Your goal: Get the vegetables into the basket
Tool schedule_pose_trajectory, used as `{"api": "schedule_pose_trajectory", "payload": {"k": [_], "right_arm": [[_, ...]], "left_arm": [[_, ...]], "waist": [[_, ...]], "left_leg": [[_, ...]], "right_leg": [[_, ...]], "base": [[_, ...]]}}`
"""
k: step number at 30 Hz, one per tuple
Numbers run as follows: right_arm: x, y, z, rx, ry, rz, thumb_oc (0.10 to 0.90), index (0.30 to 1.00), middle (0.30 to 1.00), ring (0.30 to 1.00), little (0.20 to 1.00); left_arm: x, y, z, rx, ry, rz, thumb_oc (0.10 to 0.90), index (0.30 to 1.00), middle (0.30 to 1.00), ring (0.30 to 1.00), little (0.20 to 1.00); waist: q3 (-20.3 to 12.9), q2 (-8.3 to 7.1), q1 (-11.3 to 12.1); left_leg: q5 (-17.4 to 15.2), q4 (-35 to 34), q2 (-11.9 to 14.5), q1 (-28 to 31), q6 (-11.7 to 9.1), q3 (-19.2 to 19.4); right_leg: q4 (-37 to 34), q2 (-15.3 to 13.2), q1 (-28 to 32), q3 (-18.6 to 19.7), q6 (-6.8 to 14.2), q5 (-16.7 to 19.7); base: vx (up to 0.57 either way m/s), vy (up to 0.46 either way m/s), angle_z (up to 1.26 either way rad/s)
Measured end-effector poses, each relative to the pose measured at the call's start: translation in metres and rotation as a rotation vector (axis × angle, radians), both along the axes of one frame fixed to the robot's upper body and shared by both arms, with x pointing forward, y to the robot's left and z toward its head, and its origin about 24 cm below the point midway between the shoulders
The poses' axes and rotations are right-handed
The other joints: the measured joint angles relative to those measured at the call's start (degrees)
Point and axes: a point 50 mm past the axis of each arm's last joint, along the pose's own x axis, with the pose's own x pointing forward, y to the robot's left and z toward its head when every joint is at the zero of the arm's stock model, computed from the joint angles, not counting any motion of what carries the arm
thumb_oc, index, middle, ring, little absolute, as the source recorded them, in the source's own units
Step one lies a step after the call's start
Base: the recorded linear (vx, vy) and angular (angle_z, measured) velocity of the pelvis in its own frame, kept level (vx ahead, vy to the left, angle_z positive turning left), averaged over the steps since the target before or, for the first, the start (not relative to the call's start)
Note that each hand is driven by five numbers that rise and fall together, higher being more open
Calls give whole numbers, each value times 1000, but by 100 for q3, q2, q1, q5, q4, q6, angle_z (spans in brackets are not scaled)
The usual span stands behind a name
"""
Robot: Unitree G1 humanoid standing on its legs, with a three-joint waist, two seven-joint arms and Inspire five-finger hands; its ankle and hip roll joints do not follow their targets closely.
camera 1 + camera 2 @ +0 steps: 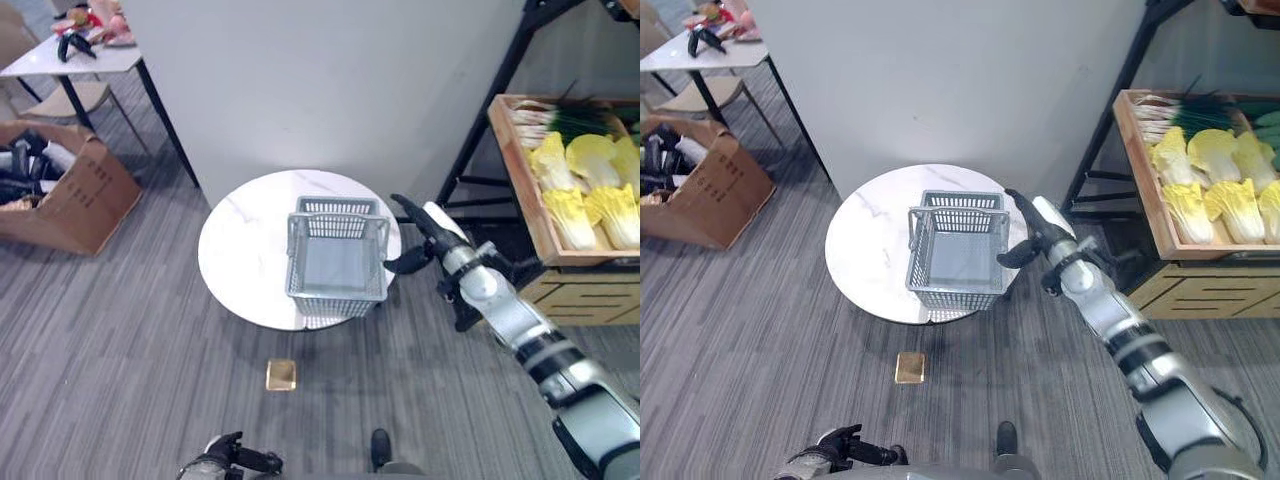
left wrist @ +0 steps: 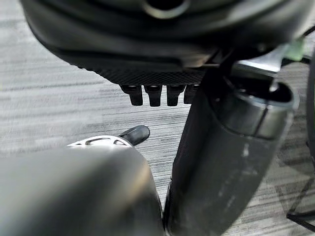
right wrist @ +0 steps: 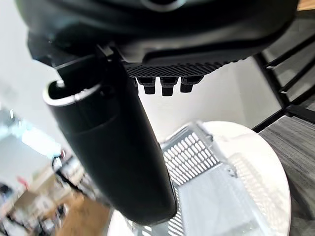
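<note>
One grey basket (image 1: 337,258) sits on the round surface (image 1: 240,255), nothing in it. My right hand (image 1: 420,238) hangs open just beside its right side. At least six cabbages (image 1: 585,190) lie in the crate (image 1: 520,170), well right. My left hand (image 1: 235,455) hangs low, fully open.

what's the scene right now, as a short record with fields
basket: grey, empty, on the round white table
vegetables: cabbages and green onions in the wooden crate to the robot's right
right hand: open, beside the basket's right side, holding nothing
left hand: low, near table-top height, idle
floor: small tan square in front of the table
progress: no vegetable in the basket yet
</note>
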Motion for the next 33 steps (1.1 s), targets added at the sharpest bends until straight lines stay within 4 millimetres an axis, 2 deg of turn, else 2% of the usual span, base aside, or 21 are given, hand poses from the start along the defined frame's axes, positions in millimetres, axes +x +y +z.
{"api": "schedule_pose_trajectory", "payload": {"k": [1, 4, 6, 10, 11, 14, 18, 24, 28, 29, 30, 33], "right_arm": [[6, 1, 8, -20, -18, -3, 900, 1000, 1000, 1000, 1000], [20, 11, 22, -98, -40, 20, 900, 1000, 1000, 1000, 1000], [35, 5, 43, -131, -79, -34, 900, 1000, 1000, 1000, 1000], [53, -2, 72, -230, -113, -107, 900, 1000, 1000, 1000, 1000], [58, -4, 89, -258, -145, -131, 900, 1000, 1000, 1000, 1000], [64, -5, 109, -312, -179, -164, 900, 1000, 1000, 1000, 1000], [70, -1, 137, -336, -228, -192, 900, 1000, 1000, 1000, 1000], [73, -8, 152, -402, -233, -251, 900, 1000, 1000, 1000, 1000], [73, -13, 155, -444, -230, -274, 900, 1000, 1000, 1000, 1000], [73, -14, 156, -453, -228, -282, 790, 846, 846, 846, 846], [73, -15, 155, -480, -226, -282, 400, 300, 300, 300, 300], [73, -17, 154, -495, -219, -291, 400, 300, 300, 300, 300]], "left_arm": [[4, 2, 1, -2, -14, 14, 900, 1000, 1000, 1000, 1000], [5, 5, 2, -2, -25, 38, 900, 1000, 1000, 1000, 1000], [15, 6, 5, 8, -55, 49, 900, 1000, 1000, 1000, 1000], [23, 7, 8, -11, -92, 94, 900, 1000, 1000, 1000, 1000], [29, 7, 10, -20, -111, 107, 900, 1000, 1000, 1000, 1000], [33, 6, 11, -35, -128, 136, 900, 1000, 1000, 1000, 1000], [47, 6, 16, -42, -165, 136, 900, 1000, 1000, 1000, 1000], [58, 3, 20, -52, -202, 124, 900, 1000, 1000, 1000, 1000], [63, 2, 22, -61, -218, 126, 900, 1000, 1000, 1000, 1000], [66, 1, 23, -64, -224, 128, 900, 1000, 1000, 1000, 1000], [68, 1, 24, -69, -232, 135, 900, 1000, 1000, 1000, 1000], [72, 0, 26, -72, -245, 133, 900, 1000, 1000, 1000, 1000]], "waist": [[21, -68, 57], [69, -127, 82], [187, -201, 143], [376, -209, 255], [501, -203, 301], [560, -210, 355], [807, -222, 370], [920, -217, 431], [958, -211, 497], [983, -211, 512], [1036, -214, 518], [1127, -211, 518]], "left_leg": [[42, 1, 2, -147, 7, -67], [47, 5, -2, -269, 11, -76], [109, 8, 7, -473, 12, -132], [147, 26, 10, -751, 7, -226], [175, 24, 11, -847, 12, -256], [196, 26, 25, -1054, 7, -312], [198, 31, 29, -1229, 4, -362], [199, 51, 27, -1496, 4, -469], [199, 82, 28, -1691, 4, -516], [202, 93, 28, -1746, 1, -527], [202, 107, 29, -1758, 1, -539], [202, 113, 28, -1799, 0, -585]], "right_leg": [[3, 0, -111, -57, -12, 12], [4, -4, -220, -67, -16, 29], [4, 0, -396, -115, -35, 68], [3, -4, -611, -198, -39, 81], [5, -3, -690, -219, -55, 104], [5, 8, -860, -255, -64, 112], [6, 9, -999, -264, -65, 112], [6, 1, -1194, -309, -64, 112], [5, -1, -1337, -350, -64, 112], [6, -2, -1375, -354, -64, 112], [6, -3, -1377, -360, -64, 112], [6, -5, -1399, -373, -64, 112]], "base": [[-43, 9, 18], [-55, 9, 6], [-58, 0, 11], [-29, 19, 12], [-11, 8, 6], [-31, 5, 9], [-5, 13, 7], [-17, 12, 9], [-10, 0, 7], [-10, 3, 7], [0, 11, 6], [4, 10, 3]]}}
